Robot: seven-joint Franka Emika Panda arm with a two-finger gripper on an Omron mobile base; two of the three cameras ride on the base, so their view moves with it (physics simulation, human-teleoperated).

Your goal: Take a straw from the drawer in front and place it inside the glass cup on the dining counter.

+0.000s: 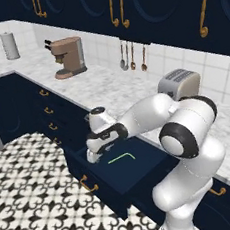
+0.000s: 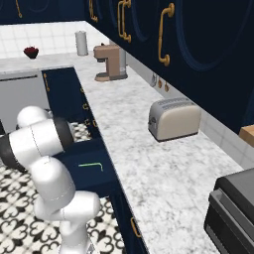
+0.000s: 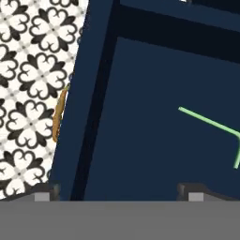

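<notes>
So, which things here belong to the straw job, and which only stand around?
For the job:
- straw, lying in the drawer
- drawer, pulled open
- gripper, fingers open above the drawer

Standing around:
- toaster
- coffee machine
- paper roll
- hanging utensils

straw [image 3: 213, 125] bend cut by hand view's right edge

One straw [image 1: 121, 158], one drawer [image 1: 143, 170]

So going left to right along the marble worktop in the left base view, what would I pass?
Paper towel roll → coffee machine → hanging utensils → toaster.
</notes>
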